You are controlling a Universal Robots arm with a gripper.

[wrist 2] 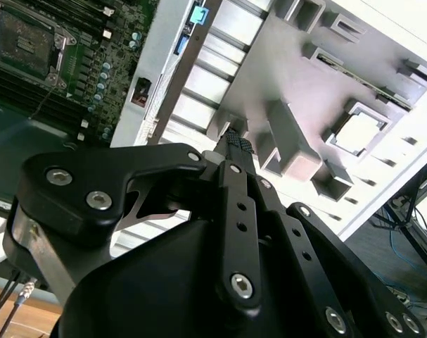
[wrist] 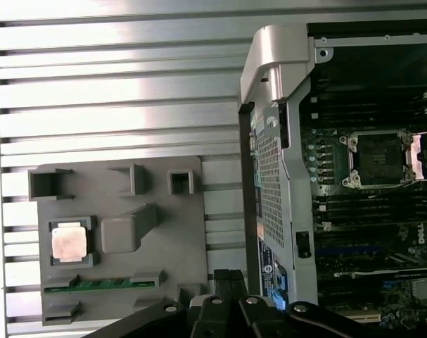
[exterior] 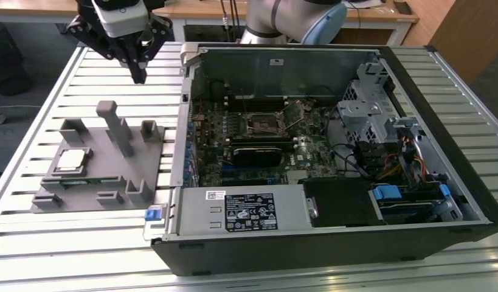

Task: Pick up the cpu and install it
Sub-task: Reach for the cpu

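Cpu [exterior: 70, 160] first: it lies flat, silver top up, in a square pocket of the grey fixture [exterior: 155, 161]. The fixture stands on the slatted table [exterior: 110, 243], at the exterior view's left, well apart from the processor socket [exterior: 263, 123] inside the open computer case [exterior: 330, 255]. The pocket's low walls sit close around the chip. A green memory stick [wrist: 104, 285] lies in a slot just beside it, and a tall post [exterior: 115, 125] rises near it on the other side.

The gripper [exterior: 138, 78] hangs over bare table beyond the fixture, near the case's corner. Its fingers [wrist: 224, 282] are pressed together and hold nothing.

I judge the step in hand to be the reach for the chip. To do it well, the fingers have to spread wider than the chip while the gripper is high. It should then line up square with the pocket and come straight down, clear of the post. The hold belongs on two opposite edges, not on the lid, and should be gentle enough that the thin board does not flex. The chip must stay level as it leaves the pocket. A tilted lift could jam a corner against the wall, or nudge the memory stick.
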